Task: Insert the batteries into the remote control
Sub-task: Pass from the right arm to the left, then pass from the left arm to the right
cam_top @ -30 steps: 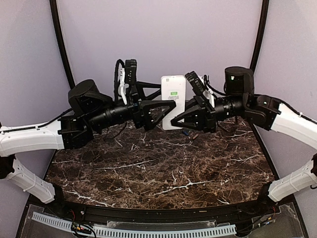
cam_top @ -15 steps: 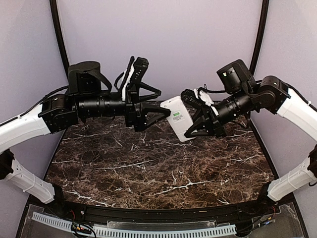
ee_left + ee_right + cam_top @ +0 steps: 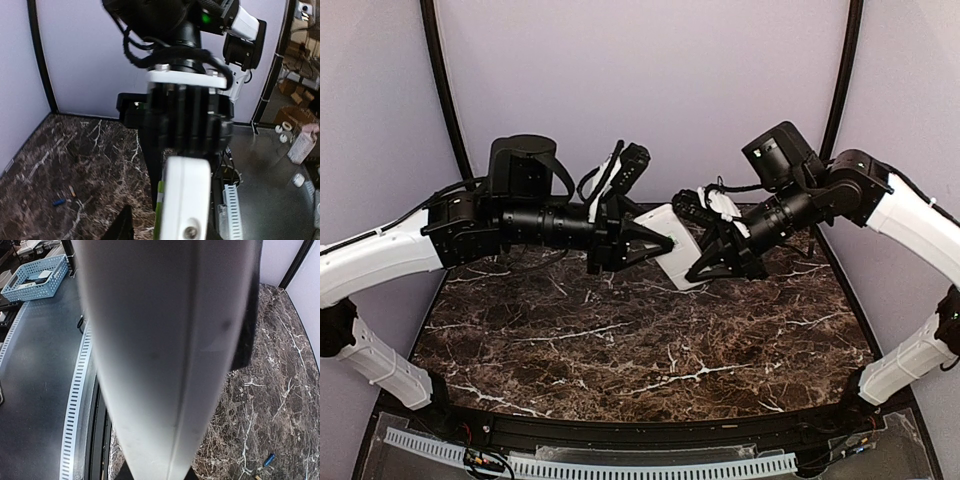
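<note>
The remote control point(image 3: 672, 250) is smooth white plastic with a soft sheen, with a metal-looking screw point(image 3: 189, 231) in its end. The table point(image 3: 620, 340) looks like polished dark-brown marble with white veins. The left gripper point(image 3: 662, 243) and right gripper point(image 3: 704, 264) are matt black plastic, and the arm shells point(image 3: 380, 265) are glossy white plastic. The far wall point(image 3: 650, 80) is matt lilac

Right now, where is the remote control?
In the top view, the remote control hangs above the far middle of the table, held by the right gripper, with the left gripper at its other end.
</note>
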`<move>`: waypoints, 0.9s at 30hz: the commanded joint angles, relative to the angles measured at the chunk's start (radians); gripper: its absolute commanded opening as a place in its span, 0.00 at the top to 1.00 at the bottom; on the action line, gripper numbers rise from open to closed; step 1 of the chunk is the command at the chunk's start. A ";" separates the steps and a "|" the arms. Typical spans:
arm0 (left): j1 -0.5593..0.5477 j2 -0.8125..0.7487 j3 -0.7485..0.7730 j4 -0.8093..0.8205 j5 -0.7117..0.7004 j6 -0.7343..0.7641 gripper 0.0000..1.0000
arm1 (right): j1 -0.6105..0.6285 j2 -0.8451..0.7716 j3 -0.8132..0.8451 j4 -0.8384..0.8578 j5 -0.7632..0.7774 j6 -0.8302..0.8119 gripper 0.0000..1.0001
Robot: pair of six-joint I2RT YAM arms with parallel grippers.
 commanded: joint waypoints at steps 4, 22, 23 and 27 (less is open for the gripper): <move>0.002 0.008 0.007 0.069 0.068 -0.037 0.98 | 0.016 -0.025 0.016 0.051 -0.018 -0.002 1.00; 0.002 -0.159 -0.346 0.757 -0.147 -0.302 1.00 | -0.124 -0.336 -0.773 1.507 -0.096 0.945 0.05; 0.002 -0.159 -0.357 0.804 -0.146 -0.321 1.00 | -0.122 -0.319 -0.786 1.572 -0.110 0.994 0.08; 0.002 -0.144 -0.369 0.845 -0.133 -0.359 1.00 | -0.100 -0.268 -0.789 1.717 -0.157 1.057 0.26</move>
